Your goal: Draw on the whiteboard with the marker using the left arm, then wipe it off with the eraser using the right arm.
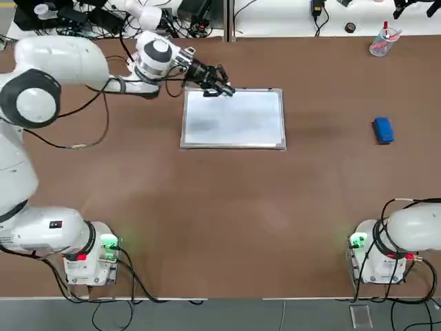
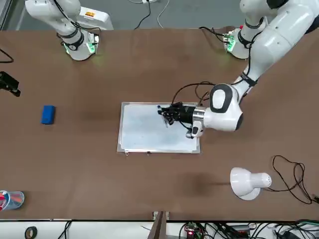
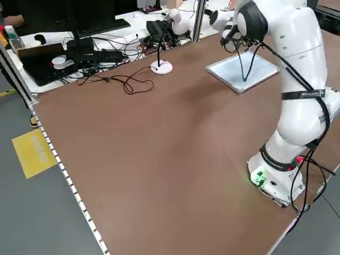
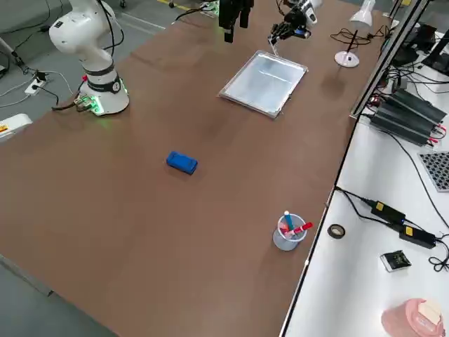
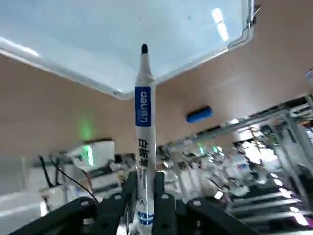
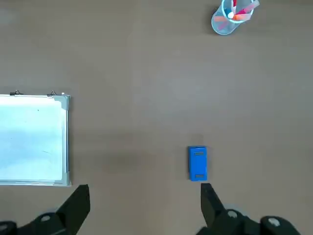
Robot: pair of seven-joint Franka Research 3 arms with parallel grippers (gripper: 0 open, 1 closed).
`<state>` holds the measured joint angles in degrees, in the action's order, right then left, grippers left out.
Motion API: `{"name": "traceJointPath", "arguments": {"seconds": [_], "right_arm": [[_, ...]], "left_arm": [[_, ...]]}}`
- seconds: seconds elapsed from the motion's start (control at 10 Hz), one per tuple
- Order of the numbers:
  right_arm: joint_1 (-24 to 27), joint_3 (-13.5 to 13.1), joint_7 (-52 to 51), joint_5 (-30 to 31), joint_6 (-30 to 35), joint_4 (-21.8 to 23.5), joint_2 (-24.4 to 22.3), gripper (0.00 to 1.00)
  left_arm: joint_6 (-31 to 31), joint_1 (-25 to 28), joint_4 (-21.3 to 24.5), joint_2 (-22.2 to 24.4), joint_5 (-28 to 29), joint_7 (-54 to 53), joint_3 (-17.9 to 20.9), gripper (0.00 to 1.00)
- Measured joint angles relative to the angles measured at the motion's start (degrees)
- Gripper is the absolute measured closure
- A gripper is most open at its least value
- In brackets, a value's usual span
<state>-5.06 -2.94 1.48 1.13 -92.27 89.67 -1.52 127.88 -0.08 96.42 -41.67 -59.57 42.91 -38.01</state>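
Left hand (image 5: 145, 210): pinching marker (image 5: 145, 122), dark tip exposed and pointing away from fingers. Hand located over far left part of whiteboard (image 1: 233, 118). Contact between tip and board surface: none.
Right hand (image 6: 145, 208): fingers spread, nothing between them, above counter (image 6: 132, 122). Eraser (image 6: 198, 163): lies flat on counter, beyond right hand, apart from it. Whiteboard: flat on counter, to left of right hand. Cup (image 6: 232, 18) with pens: farther from right hand than eraser.
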Motion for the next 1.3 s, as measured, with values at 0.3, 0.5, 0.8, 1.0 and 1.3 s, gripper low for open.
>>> {"name": "traceJointPath", "arguments": {"seconds": [0.3, 0.5, 0.8, 1.0, 1.3], "right_arm": [[0.00, 0.00, 0.00, 0.00, 0.00, 0.01, 0.02, 0.00], [0.00, 0.00, 0.00, 0.00, 0.00, 0.02, 0.02, 0.00], [0.00, 0.00, 0.00, 0.00, 0.00, 0.03, 0.08, 0.00], [0.00, 0.00, 0.00, 0.00, 0.00, 0.03, 0.10, 0.00], [-0.01, 0.00, 0.00, 0.00, 0.00, 0.04, 0.12, 0.00]], "left_arm": [[1.97, -2.47, -1.44, -3.25, -8.56, -0.05, 0.02, 0.83], [4.38, -4.21, -2.82, -5.66, -11.37, -0.05, 0.04, 0.83], [6.67, -6.42, -5.50, -9.63, -13.23, -0.05, 0.07, 0.83], [7.67, -7.53, -6.80, -11.58, -13.54, -0.05, 0.08, 0.83], [8.65, -8.60, -8.12, -13.88, -13.54, -0.82, 0.10, 0.83]]}}
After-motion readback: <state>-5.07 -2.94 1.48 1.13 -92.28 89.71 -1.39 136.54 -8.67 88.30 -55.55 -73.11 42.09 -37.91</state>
